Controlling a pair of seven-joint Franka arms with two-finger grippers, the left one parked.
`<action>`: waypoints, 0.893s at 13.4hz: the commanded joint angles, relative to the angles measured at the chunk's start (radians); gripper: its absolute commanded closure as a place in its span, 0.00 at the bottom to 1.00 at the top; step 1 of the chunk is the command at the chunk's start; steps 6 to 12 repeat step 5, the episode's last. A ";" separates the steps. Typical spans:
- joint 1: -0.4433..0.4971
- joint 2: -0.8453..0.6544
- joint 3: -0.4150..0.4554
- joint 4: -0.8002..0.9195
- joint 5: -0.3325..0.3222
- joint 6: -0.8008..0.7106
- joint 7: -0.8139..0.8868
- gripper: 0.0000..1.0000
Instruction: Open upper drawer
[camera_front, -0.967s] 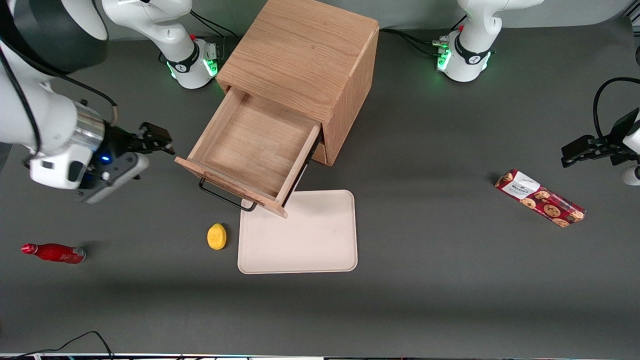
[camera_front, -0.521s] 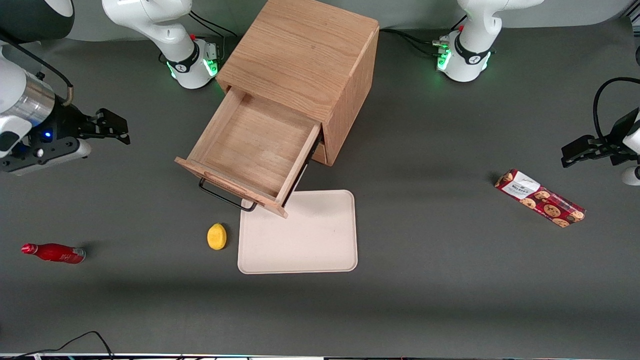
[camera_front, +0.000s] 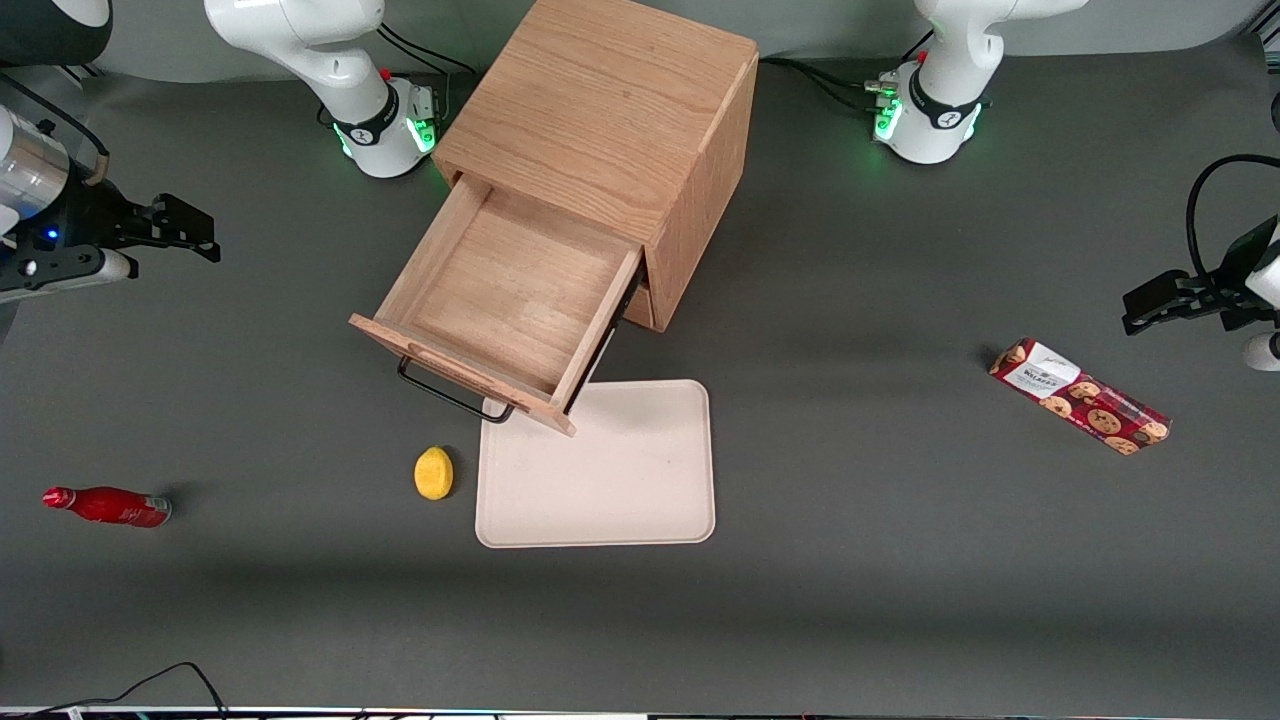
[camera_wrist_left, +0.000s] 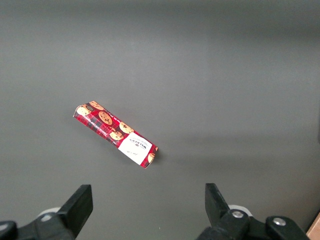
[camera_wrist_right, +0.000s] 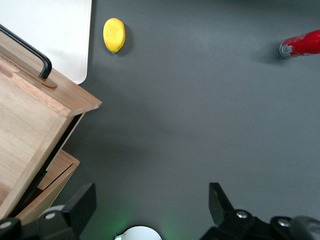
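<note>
The upper drawer (camera_front: 500, 300) of the light-oak cabinet (camera_front: 610, 110) stands pulled far out and is empty inside. Its thin black bar handle (camera_front: 450, 395) faces the front camera. In the right wrist view the drawer (camera_wrist_right: 30, 115) and its handle (camera_wrist_right: 30, 50) show, with the lower drawer front (camera_wrist_right: 52, 182) under it. My gripper (camera_front: 180, 228) is open and empty, well away from the drawer toward the working arm's end of the table. In the right wrist view the gripper (camera_wrist_right: 150, 207) has its jaws wide apart over bare table.
A cream tray (camera_front: 597, 465) lies in front of the drawer, partly under it. A yellow lemon (camera_front: 433, 472) sits beside the tray. A red bottle (camera_front: 105, 505) lies toward the working arm's end. A red cookie box (camera_front: 1080, 396) lies toward the parked arm's end.
My gripper has drawn away from the drawer's handle toward the working arm's end of the table and farther from the front camera. The drawer has stayed pulled out.
</note>
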 joint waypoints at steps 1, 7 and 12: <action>-0.014 0.002 0.001 -0.003 -0.024 0.025 0.015 0.00; -0.014 0.026 -0.005 0.047 -0.024 0.016 0.016 0.00; -0.014 0.026 -0.005 0.047 -0.024 0.016 0.016 0.00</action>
